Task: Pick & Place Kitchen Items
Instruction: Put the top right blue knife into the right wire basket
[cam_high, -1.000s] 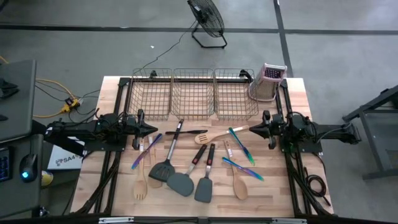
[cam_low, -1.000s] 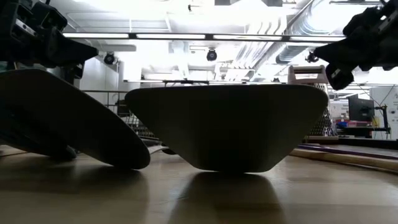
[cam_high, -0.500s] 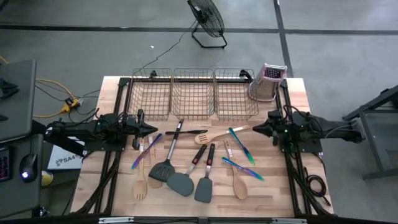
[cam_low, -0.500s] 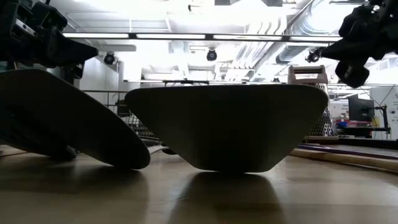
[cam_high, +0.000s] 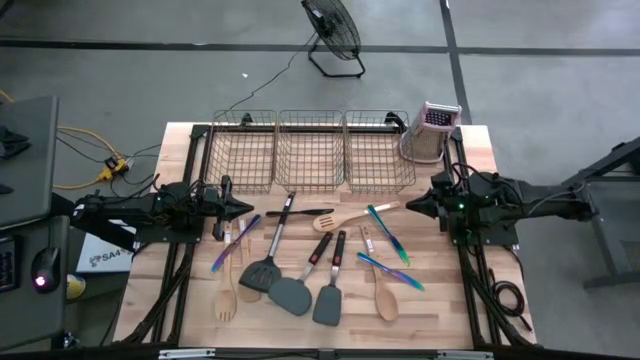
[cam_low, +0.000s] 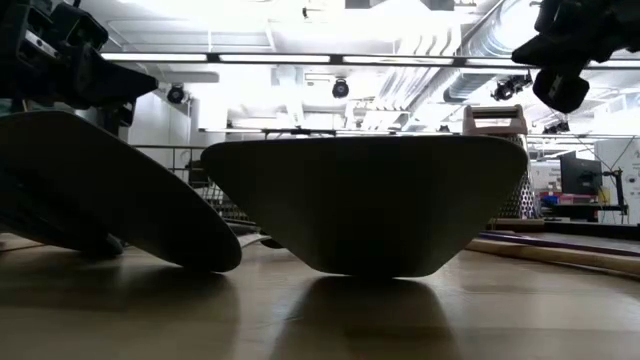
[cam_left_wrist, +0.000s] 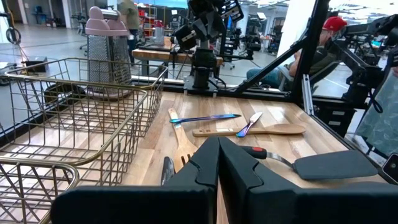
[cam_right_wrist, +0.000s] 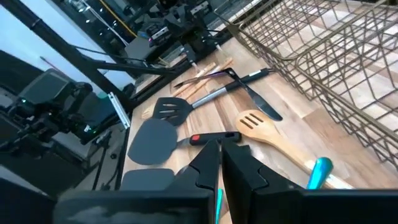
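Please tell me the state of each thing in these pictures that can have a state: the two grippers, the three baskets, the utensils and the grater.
left gripper: shut, holds nothing, at the table's left side.
right gripper: shut, holds nothing, raised at the right side.
wire baskets: all three empty.
utensils: lying flat on the table, none in a basket.
box grater: standing upright beside the right basket.

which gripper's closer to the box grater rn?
Right. The right gripper hovers shut just in front of the box grater at the table's far right corner. The left gripper, also shut, sits across the table beyond the utensils.
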